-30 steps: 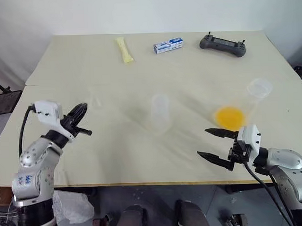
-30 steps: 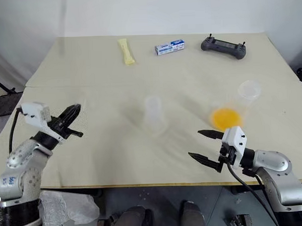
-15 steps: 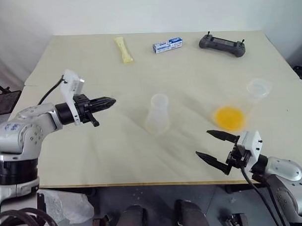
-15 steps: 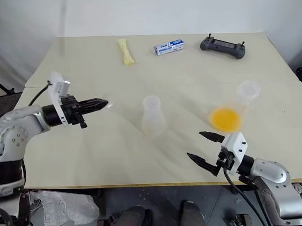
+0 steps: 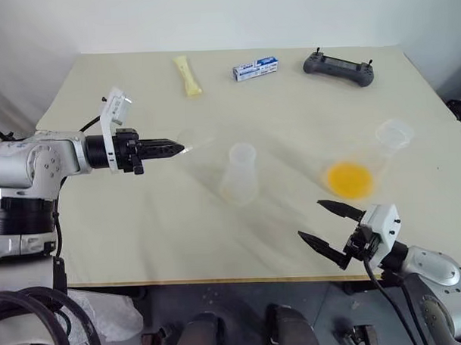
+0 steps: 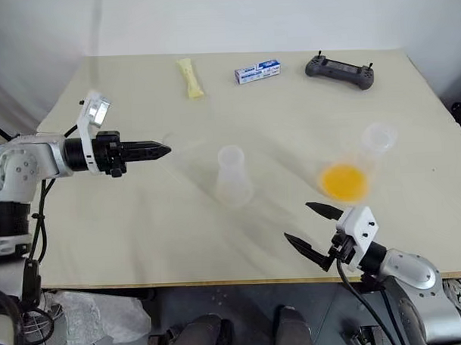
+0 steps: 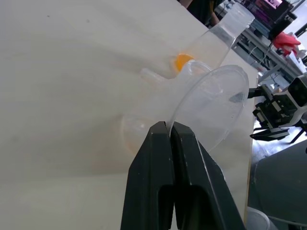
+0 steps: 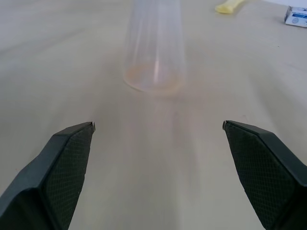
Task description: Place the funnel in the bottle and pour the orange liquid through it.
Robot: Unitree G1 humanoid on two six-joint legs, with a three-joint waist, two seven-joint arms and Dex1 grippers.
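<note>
The left end effector [image 5: 180, 149] is clamped on the funnel [image 7: 211, 108] at the bottle's [image 5: 239, 174] nine o'clock, the right end effector [image 5: 323, 224] gapes empty, and seating and pouring the orange liquid [image 5: 350, 180] remain.

Clear funnel [image 7: 211, 103] pinched aloft

bright, even light, soft faint shadows
</note>
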